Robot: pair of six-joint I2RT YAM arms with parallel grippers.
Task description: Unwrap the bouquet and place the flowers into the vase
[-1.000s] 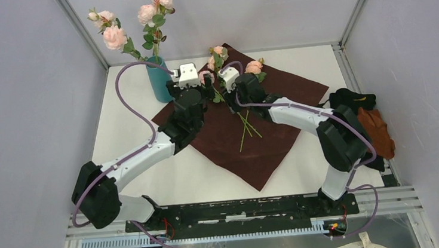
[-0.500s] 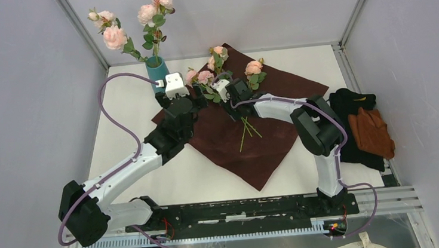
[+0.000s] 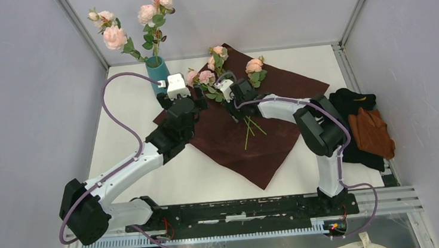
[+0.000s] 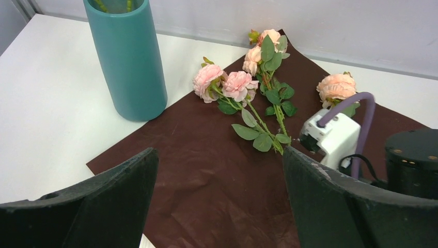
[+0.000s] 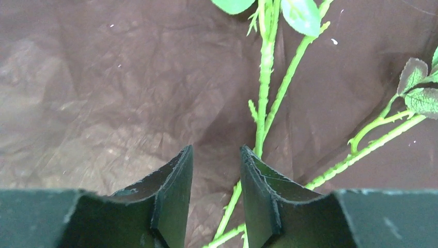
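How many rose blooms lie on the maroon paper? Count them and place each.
5. Two pink blooms side by side near the vase, two peach blooms at the paper's far corner, one peach bloom alone farther right. Buds may be hidden.

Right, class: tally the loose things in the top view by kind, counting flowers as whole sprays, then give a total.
Vase: 1
Wrapping paper sheet: 1
Flower sprays in vase: 2
Flower sprays on paper: 3
Cloth pile: 1
Total: 8
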